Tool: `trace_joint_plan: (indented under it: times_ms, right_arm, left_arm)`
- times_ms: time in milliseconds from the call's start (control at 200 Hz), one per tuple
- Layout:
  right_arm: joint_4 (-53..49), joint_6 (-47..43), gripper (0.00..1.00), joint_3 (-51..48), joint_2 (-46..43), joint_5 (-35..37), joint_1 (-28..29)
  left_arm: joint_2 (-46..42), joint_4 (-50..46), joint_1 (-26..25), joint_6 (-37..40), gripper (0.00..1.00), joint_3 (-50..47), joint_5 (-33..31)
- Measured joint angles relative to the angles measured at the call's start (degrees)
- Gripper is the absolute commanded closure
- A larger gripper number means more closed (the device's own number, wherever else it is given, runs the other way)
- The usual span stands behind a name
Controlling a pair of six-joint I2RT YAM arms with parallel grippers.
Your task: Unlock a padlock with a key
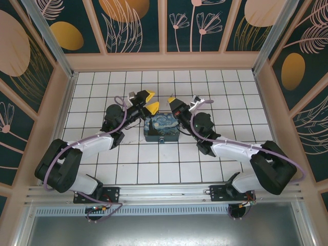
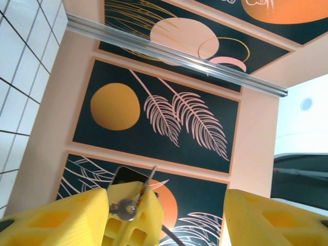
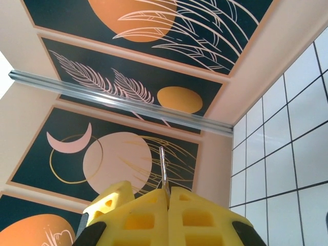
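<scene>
2 arms (image 1: 92, 146); 2 grippers: left gripper (image 1: 150, 100), right gripper (image 1: 171, 100); 4 yellow fingers (image 1: 152, 107); 1 box (image 1: 161, 128); 1 key (image 3: 163, 169).

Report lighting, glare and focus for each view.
Top external: even diffuse light, faint shadows on the tiled floor, everything sharp. Left wrist: a blown-out white patch at right, glare on the aluminium rail, the left tool slightly soft up close. Right wrist: an aluminium rail glints too, and the key pinched in the right tool reads crisp.
</scene>
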Motion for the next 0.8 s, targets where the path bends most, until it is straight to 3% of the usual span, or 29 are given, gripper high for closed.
trace_joint_plan:
  times_ms: [801]
  right_arm:
    - [9.77,1.66,1.00,7.80,11.43,1.90,3.08]
  left_arm:
    - [0.07,1.22,0.00,-2.56,0.39,-1.49,0.02]
